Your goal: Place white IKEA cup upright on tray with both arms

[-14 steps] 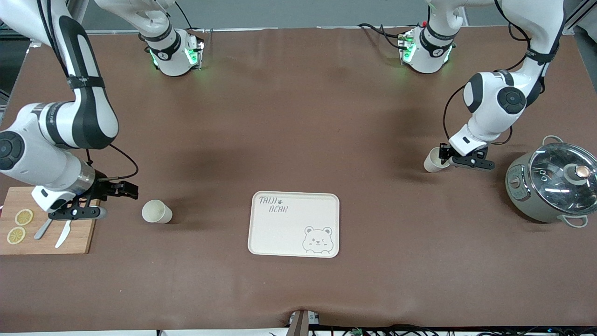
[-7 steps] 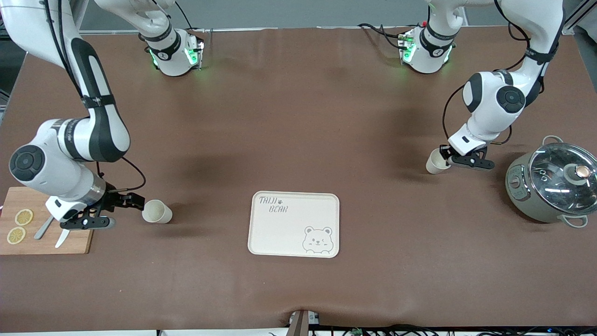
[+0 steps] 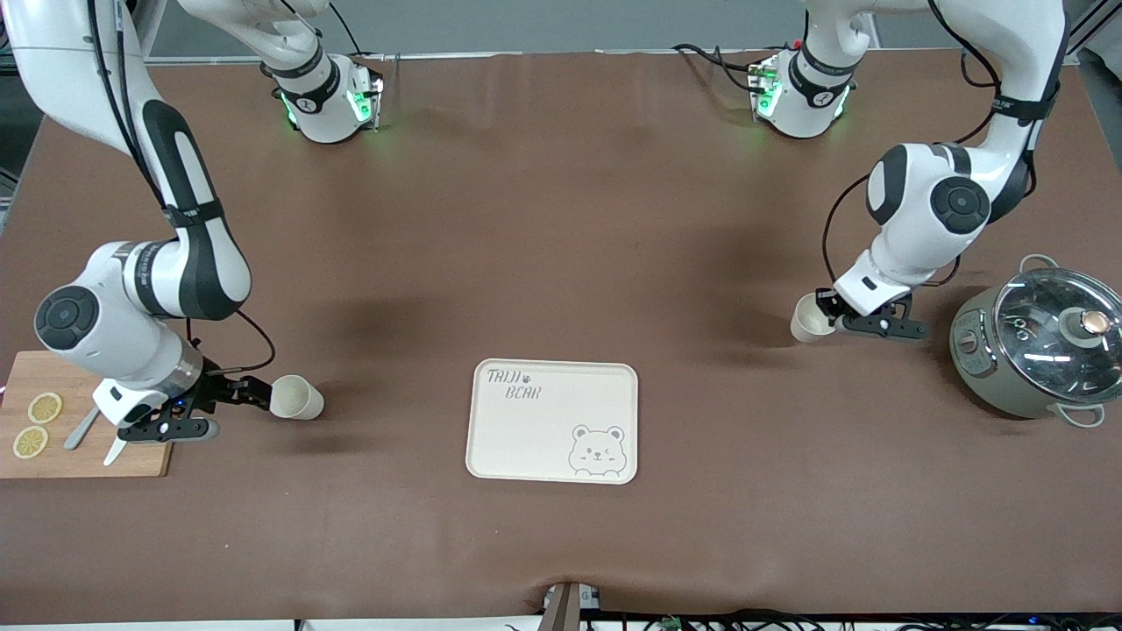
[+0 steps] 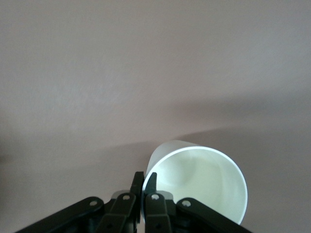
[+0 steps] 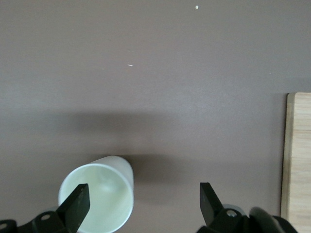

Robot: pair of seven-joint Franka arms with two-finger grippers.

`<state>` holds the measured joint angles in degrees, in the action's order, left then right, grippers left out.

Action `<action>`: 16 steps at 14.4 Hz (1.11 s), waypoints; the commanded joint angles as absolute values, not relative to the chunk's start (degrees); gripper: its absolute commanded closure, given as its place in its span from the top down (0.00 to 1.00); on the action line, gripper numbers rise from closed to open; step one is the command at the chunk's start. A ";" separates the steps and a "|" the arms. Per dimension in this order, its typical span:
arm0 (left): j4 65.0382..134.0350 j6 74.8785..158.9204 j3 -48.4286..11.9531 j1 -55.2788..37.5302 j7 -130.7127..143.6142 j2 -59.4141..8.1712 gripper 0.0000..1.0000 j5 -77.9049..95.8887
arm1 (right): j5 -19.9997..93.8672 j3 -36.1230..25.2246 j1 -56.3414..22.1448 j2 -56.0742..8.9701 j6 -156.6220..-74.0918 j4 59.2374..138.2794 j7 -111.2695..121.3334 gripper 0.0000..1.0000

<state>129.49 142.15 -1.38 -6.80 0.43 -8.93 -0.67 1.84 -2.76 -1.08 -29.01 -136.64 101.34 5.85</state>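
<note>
Of two white cups, one is held above the brown table and one lies on its side on it. One cup [image 3: 805, 318] [image 4: 199, 177] is toward the left arm's end, and my left gripper [image 3: 826, 308] [image 4: 144, 183] is shut on its rim, one finger inside and one outside. The other cup [image 3: 298, 398] [image 5: 99, 194] lies toward the right arm's end, its mouth facing my right gripper [image 3: 261, 394] [image 5: 144, 199]. That gripper is open, with one finger in front of the cup's mouth and the other well off to the side. The cream tray [image 3: 526, 429] with its bear face lies between the cups, nearer the front camera.
A grey pot [image 3: 1043, 342] with a glass lid stands at the left arm's end, close to the left wrist. A wooden cutting board [image 3: 79, 456] [image 5: 299, 160] with lemon slices [image 3: 44, 407] and a knife [image 3: 118, 447] lies under the right wrist.
My right gripper moved from over the cutting board to the mouth of its cup. My left gripper closed on its cup's rim and lifted the cup slightly toward the tray.
</note>
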 commanded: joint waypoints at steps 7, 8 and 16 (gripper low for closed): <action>100.14 116.48 -10.71 -7.91 17.65 -17.74 0.00 -0.79 | 1.41 -2.20 -1.23 -31.46 -138.25 102.56 7.21 1.00; 96.98 114.72 -11.77 -8.17 19.15 -19.49 0.00 -0.79 | 1.41 -2.20 -1.23 -31.46 -139.04 102.83 7.21 1.00; 78.33 111.80 -11.87 -16.51 29.69 -32.59 0.00 -0.97 | 1.41 -2.11 -1.32 -31.55 -143.52 106.26 9.49 1.00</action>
